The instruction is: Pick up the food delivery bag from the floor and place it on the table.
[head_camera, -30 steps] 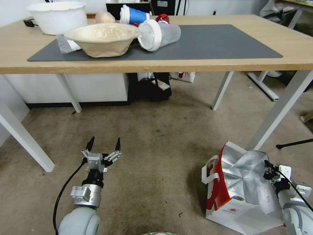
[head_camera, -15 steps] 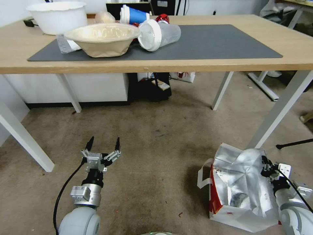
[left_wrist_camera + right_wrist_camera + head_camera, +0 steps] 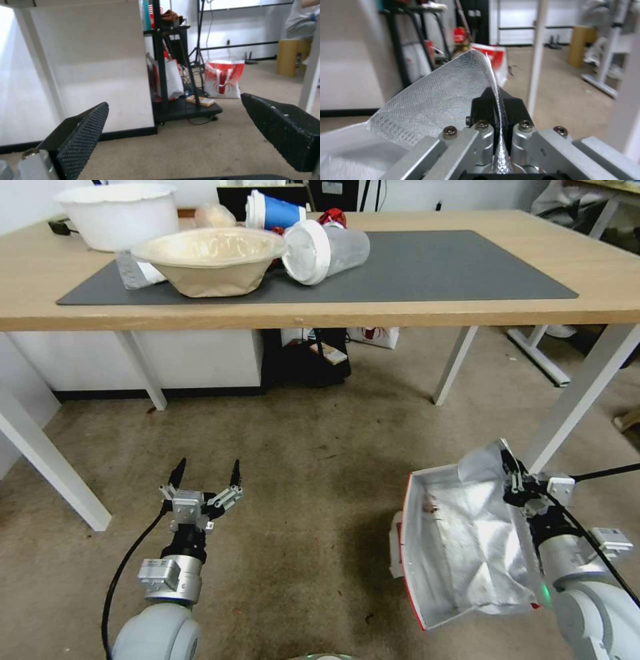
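— Holding what, right gripper (image 3: 512, 473)?
— I clamp the food delivery bag (image 3: 460, 540) by its foil rim, lifted off the floor (image 3: 320, 500), right of the spread-fingered left gripper (image 3: 205, 473), near the table (image 3: 627, 273).

Bag (image 3: 460, 540): silver foil lining, white rim, red trim. Worktop (image 3: 620, 280): light wood; grey mat (image 3: 433, 267). Floor (image 3: 313, 460): stained brownish-grey carpet.

Looking like an office or lab: light-wood table (image 3: 427, 310) on worn carpet (image 3: 307, 460), black equipment rack (image 3: 173, 75), cables.
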You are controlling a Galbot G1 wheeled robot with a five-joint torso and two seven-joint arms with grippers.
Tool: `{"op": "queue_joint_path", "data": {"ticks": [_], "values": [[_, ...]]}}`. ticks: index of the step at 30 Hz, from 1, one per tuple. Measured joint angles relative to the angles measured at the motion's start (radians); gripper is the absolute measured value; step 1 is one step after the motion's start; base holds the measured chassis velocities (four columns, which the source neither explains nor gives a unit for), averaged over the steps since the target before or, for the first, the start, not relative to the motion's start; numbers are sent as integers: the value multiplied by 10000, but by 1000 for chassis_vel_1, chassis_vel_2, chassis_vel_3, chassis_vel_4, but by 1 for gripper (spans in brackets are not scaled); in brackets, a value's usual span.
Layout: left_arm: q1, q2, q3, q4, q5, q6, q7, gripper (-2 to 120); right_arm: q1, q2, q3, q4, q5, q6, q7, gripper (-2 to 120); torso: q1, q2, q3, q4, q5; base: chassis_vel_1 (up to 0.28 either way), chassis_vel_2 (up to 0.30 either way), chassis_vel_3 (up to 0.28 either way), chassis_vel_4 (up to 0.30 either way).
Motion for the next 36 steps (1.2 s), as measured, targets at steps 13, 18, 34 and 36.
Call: {"op": "queue_joint_path", "data": {"ticks": [13,18,34,36], "values": [[-93,24,-268,-25,-211,-137,543,103,-208,-1712,-137,1703,1669,-120,-445,0,0,0,0,0,0,0,0,0,0],[-63,33,-308,-35,-200,-236,551,101,-320,-2188,-199,2158,2251,-167,-583,0,0,0,0,0,1,0,0,0,0],[-69,75,-350,-83,-187,-288,345,100,-199,-3102,-93,2406,4514,497,-2363,0,0,0,0,0,0,0,0,0,0],[-68,72,-351,-113,-181,-288,329,100,-145,-3217,-94,2337,5040,596,-2696,0,0,0,0,0,0,0,0,0,0]]}}
